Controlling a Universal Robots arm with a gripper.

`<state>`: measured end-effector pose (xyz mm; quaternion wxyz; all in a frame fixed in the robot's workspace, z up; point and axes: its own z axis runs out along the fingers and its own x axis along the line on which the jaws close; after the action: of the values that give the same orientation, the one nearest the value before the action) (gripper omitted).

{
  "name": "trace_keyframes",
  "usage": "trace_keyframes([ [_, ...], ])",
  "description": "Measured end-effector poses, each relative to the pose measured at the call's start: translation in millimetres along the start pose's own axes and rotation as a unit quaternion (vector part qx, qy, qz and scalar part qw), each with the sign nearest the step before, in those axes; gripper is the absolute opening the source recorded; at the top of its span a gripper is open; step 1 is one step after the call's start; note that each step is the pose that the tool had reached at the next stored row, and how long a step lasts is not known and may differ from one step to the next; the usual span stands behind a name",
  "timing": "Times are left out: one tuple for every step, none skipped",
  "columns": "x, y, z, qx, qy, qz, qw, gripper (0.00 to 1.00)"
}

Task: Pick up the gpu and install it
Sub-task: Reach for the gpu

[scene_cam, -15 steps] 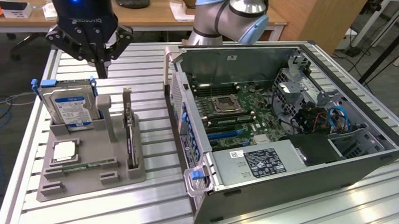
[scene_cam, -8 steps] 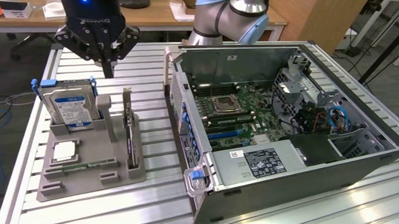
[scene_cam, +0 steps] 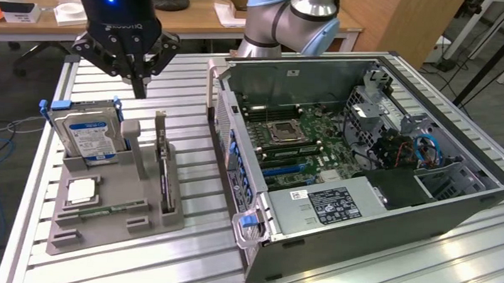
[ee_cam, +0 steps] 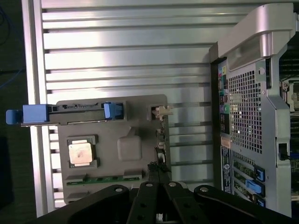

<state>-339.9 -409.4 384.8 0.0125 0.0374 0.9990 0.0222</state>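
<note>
Hovering above the tray point(scene_cam: 106, 231), the end effector point(scene_cam: 140, 90) is fully closed, holding nothing. A clean grasp likely needs it centred along the upright graphics card point(scene_cam: 163, 170).

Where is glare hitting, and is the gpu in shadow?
Exterior view: glare streaks the table at that view's lower right; the gpu, edge-on in the grey holder, is evenly lit. Wrist view: bare table slats shine brightly and the computer case's handle is washed pale; the gpu is a dim thin edge.
</note>
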Motion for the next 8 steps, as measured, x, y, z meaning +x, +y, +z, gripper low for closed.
trace_keyframes([
  [-0.1, 0.0, 0.0, 0.0, 0.0001, 0.0, 1.0, 0.11],
  [-0.3, 0.0, 0.0, 0.0, 0.0, 0.0, 1.0, 0.11],
  [-0.4, 0.0, 0.0, 0.0, 0.0, 0.0, 1.0, 0.11],
  [-0.6, 0.1, 0.0, 0.0, 0.0, 0.0, 1.0, 0.11],
  [-0.8, 0.1, 0.1, 0.0, 0.0, 0.0, 1.0, 0.11],
  [-1.2, 0.1, 0.1, 0.0, 0.0, 0.0, 1.0, 0.11],
  [-1.7, 0.1, 0.1, 0.0, 0.0, 0.0, 1.0, 0.11],
  [-2.0, 0.2, 0.1, 0.0, 0.0, 0.0, 1.0, 0.11],
])
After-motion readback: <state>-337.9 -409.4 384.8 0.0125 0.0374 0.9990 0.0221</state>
